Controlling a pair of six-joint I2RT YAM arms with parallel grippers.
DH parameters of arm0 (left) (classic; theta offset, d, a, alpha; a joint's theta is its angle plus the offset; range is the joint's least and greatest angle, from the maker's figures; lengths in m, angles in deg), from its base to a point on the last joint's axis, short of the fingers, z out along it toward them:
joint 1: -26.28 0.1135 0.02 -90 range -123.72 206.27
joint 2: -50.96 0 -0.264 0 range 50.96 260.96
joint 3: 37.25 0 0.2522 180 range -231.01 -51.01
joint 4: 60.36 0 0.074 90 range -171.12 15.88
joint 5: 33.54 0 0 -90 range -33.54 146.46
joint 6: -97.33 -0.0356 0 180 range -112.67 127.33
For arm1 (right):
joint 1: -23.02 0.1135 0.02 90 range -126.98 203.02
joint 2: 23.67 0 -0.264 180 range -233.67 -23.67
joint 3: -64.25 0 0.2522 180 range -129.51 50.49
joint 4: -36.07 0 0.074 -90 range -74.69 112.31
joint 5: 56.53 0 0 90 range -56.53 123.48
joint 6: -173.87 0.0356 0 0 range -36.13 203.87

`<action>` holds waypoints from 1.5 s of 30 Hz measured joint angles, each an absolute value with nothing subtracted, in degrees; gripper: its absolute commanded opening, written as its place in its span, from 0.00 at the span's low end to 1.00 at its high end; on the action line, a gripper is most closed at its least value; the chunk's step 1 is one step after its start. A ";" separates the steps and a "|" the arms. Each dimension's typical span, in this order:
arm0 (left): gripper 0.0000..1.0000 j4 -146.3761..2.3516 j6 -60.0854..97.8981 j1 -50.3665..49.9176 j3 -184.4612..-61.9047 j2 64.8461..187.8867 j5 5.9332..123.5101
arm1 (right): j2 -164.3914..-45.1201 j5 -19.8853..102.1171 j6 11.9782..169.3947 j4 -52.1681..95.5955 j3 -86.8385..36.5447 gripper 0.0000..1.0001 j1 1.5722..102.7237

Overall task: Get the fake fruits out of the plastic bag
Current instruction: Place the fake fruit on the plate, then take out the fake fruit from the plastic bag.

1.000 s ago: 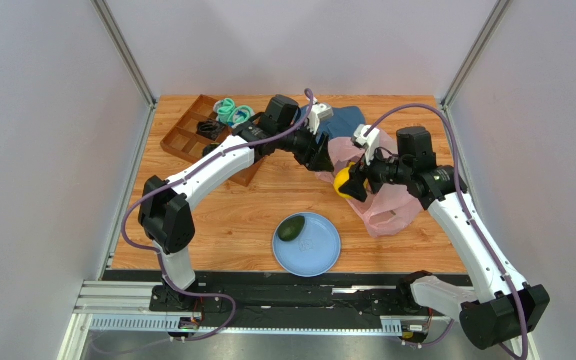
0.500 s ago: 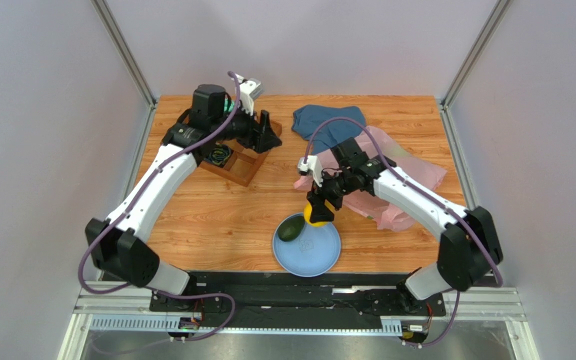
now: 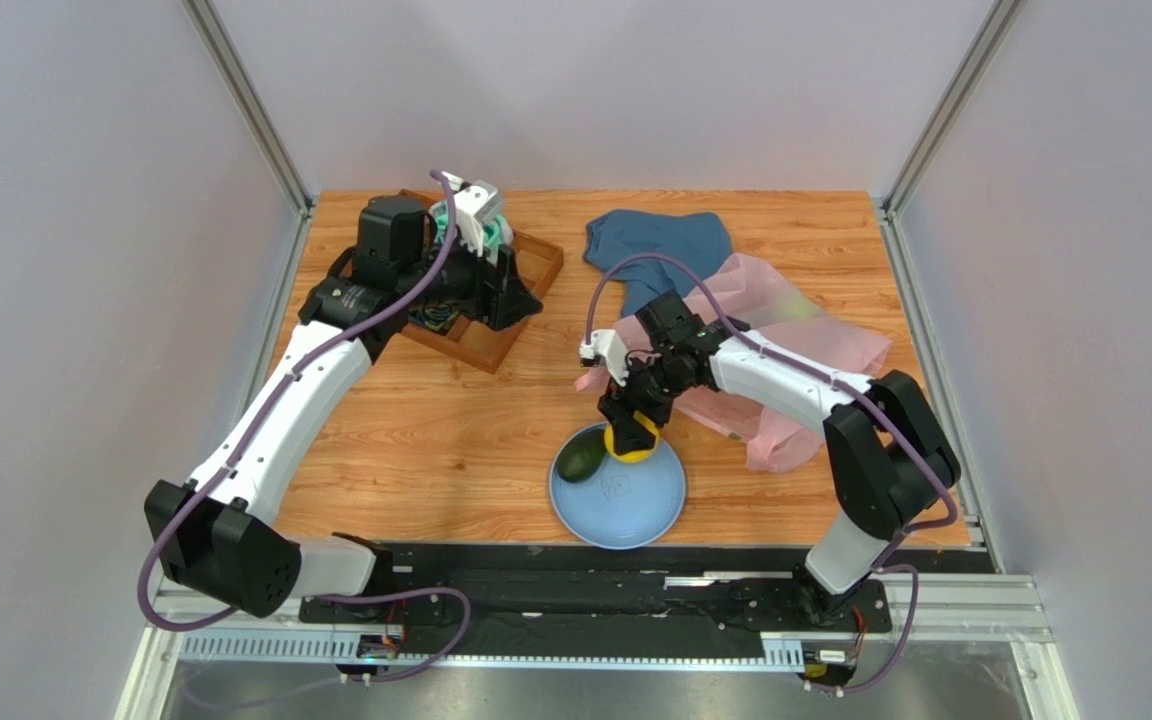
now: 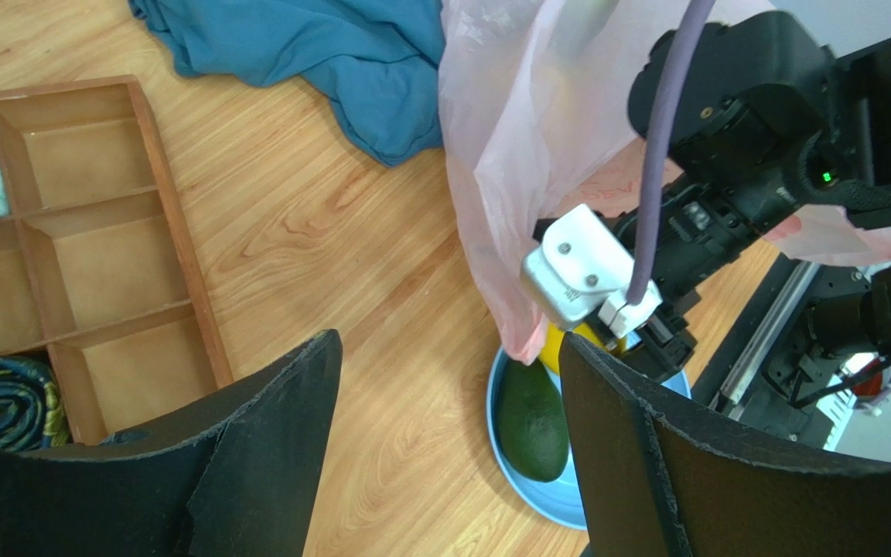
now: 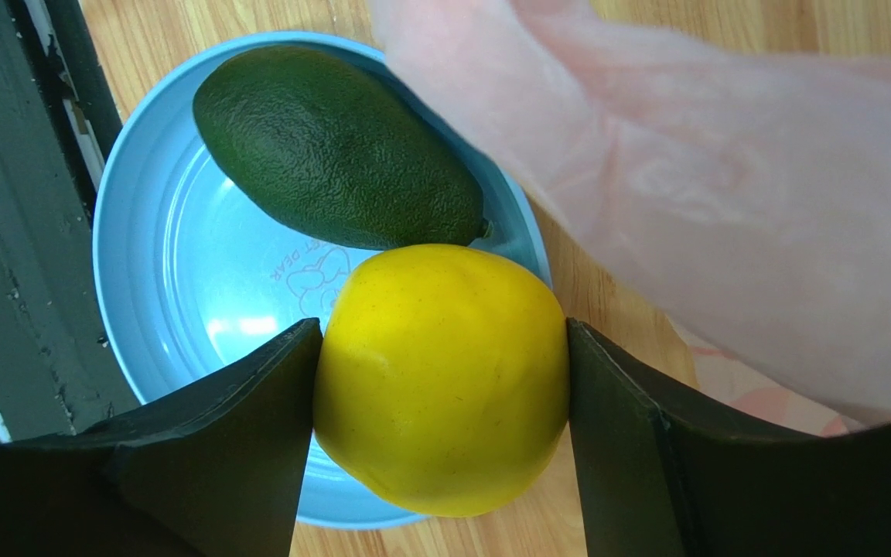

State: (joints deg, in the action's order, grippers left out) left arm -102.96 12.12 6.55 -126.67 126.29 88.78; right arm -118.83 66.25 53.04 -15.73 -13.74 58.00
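Yellow citrus (image 3: 630, 440) is pinched btw the two fingers of the R hand (image 5: 441, 348), right over the far rim of the blue plate (image 3: 642, 510). Can't tell if it touches the plate. Dark green avocado (image 3: 584, 456) lies on the plate's far-left part, just beside the citrus. Pink plastic bag (image 3: 778, 323) lies crumpled on the bench beyond the plate & to its right. One fold of it hangs close over the plate's far rim. L hand (image 4: 448, 348) is well off from the plate, far-left, above the wooden tray (image 4: 90, 232). Its fingers are spread w/ nothing btw them. Blue cloth (image 3: 657, 240) lies farther back from the plate, next to the bag.
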 measured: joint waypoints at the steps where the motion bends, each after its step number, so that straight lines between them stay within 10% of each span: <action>1: 0.77 -102.85 12.15 6.55 -126.67 126.33 88.93 | -119.14 66.05 53.02 -15.21 -13.61 0.73 58.31; 5: 0.77 -102.15 12.45 6.55 -126.67 127.25 89.32 | -119.53 64.87 53.61 -13.48 -12.34 1.00 59.29; 21: 0.81 -101.16 8.98 5.78 -125.40 130.60 95.53 | -93.02 63.91 56.10 -25.92 -14.94 1.00 54.83; 22: 0.99 -101.23 7.99 5.35 -125.01 130.60 95.88 | -90.55 63.93 56.52 -26.71 -14.88 1.00 53.68; 36: 0.97 -101.03 -8.03 -16.44 -120.84 136.85 83.03 | -95.53 56.39 64.12 -27.54 -10.53 0.70 44.76; 41: 0.79 -100.40 -8.27 -17.47 -122.69 143.62 77.80 | -98.79 54.49 64.17 -27.19 -10.55 0.68 40.34; 44: 0.39 -100.38 -7.46 -17.52 -124.29 146.51 76.34 | -101.45 53.62 64.17 -26.44 -10.55 0.68 38.05; 45: 0.05 -100.68 -7.11 -17.49 -125.34 147.54 76.27 | -102.37 53.27 64.17 -26.05 -10.55 0.68 37.61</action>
